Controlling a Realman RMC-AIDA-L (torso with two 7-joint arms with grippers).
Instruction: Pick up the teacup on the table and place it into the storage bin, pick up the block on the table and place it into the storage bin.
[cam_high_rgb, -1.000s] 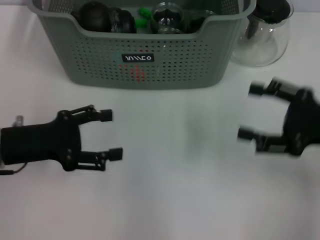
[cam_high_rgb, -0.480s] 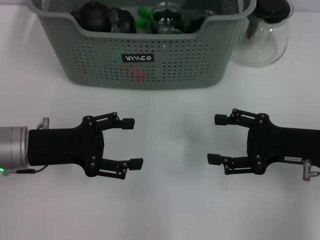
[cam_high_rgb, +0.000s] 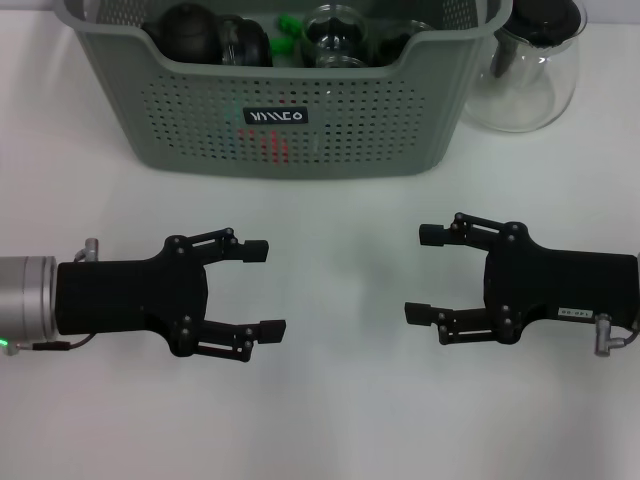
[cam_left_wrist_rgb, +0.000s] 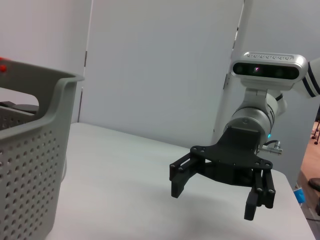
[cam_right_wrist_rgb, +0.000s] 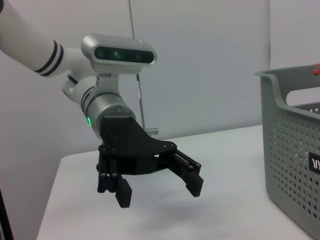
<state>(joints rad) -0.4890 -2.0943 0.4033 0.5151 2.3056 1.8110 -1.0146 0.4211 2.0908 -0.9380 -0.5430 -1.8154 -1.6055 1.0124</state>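
The storage bin (cam_high_rgb: 275, 140), a grey-green perforated basket with a black label, stands at the back of the white table. Inside it I see a dark round pot (cam_high_rgb: 190, 30), clear glass cups (cam_high_rgb: 335, 28) and a green piece (cam_high_rgb: 290, 24). No teacup or block shows on the tabletop. My left gripper (cam_high_rgb: 265, 289) hovers open over the table's left middle, empty. My right gripper (cam_high_rgb: 422, 274) faces it from the right, open and empty. The left wrist view shows the right gripper (cam_left_wrist_rgb: 216, 199) beside the storage bin (cam_left_wrist_rgb: 30, 165). The right wrist view shows the left gripper (cam_right_wrist_rgb: 159, 191) and the storage bin (cam_right_wrist_rgb: 295, 160).
A clear glass pitcher (cam_high_rgb: 525, 75) with a black lid stands just right of the bin at the back. A white strip of table (cam_high_rgb: 340, 300) lies between the two grippers, in front of the bin.
Both grippers have moved in toward the table's middle; the right one swept in from the right edge and has edged a little farther left. Both stay open.
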